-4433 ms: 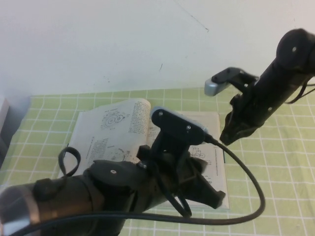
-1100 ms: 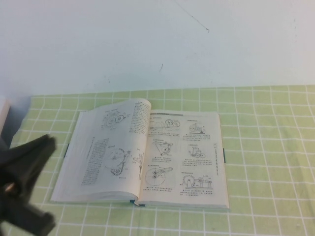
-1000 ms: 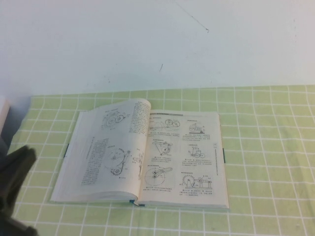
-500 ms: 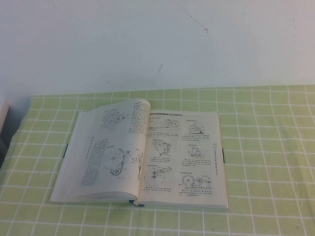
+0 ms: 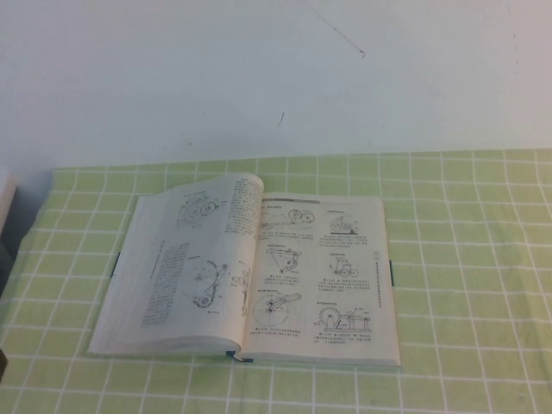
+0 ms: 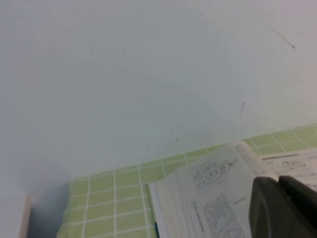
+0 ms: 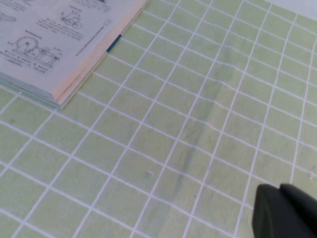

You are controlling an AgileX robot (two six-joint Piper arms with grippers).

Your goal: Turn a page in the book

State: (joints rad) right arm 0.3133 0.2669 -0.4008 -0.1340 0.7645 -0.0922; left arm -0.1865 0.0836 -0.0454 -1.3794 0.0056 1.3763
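The book (image 5: 250,276) lies open and flat on the green checked cloth, white pages showing black machine drawings and text. Its left page (image 5: 194,259) arches up slightly near the spine. Neither gripper shows in the high view. In the left wrist view my left gripper (image 6: 278,181) is shut and empty, hovering off the book's far left page (image 6: 213,193). In the right wrist view my right gripper (image 7: 280,189) is shut and empty above the cloth, well away from the book's right corner (image 7: 59,34).
The green checked cloth (image 5: 466,259) covers the table up to a white wall (image 5: 259,78). A pale object (image 5: 4,194) stands at the left edge, also in the left wrist view (image 6: 12,218). A faint crease (image 7: 198,129) crosses the cloth.
Both arms have pulled back from over the book. The left arm slid out at the lower left of the high view. The book lies as before.
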